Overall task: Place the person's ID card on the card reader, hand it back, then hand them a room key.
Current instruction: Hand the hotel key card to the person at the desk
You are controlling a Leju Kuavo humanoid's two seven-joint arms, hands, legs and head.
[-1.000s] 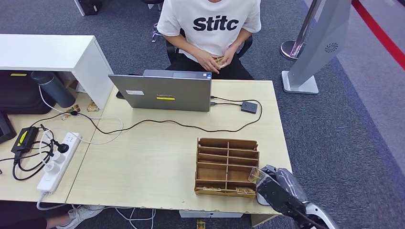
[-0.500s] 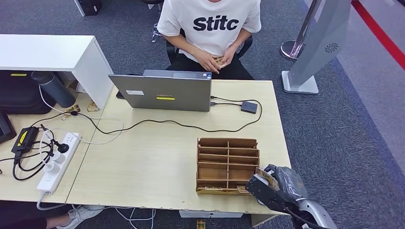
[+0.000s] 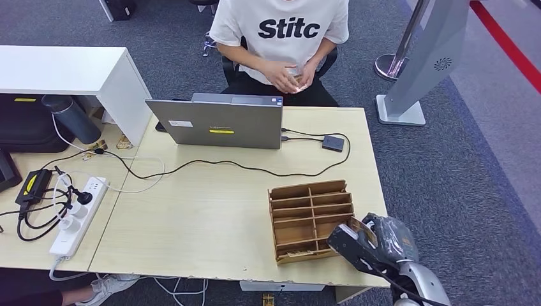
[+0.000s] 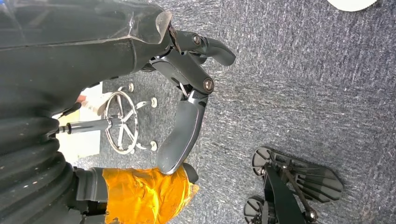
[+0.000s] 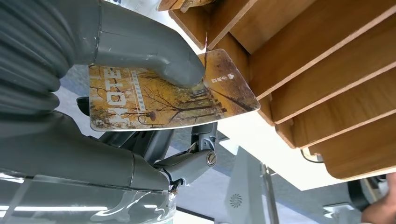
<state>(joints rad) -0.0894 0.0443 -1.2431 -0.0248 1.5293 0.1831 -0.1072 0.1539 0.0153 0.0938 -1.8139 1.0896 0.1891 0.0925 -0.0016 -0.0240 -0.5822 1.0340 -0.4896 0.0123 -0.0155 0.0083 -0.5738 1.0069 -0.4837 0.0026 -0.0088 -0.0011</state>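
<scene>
My right hand is at the table's near right corner, against the near right end of the wooden card organizer. It pinches a room key card printed with autumn trees between thumb and fingers; the card's edge touches the organizer. The black card reader lies at the far right of the table on a cable. Across the table sits a person in a white shirt with a small card in both hands. My left hand hangs over the carpet, fingers apart, holding nothing.
A grey laptop stands at the table's far edge, its back toward me. A power strip and cables lie at the left. A white cabinet and a dark bottle are far left. A grey kiosk stand is far right.
My right hand shifted right with the key card. The organizer slid right and turned, its right end now farther from me. The person's hands moved slightly.
</scene>
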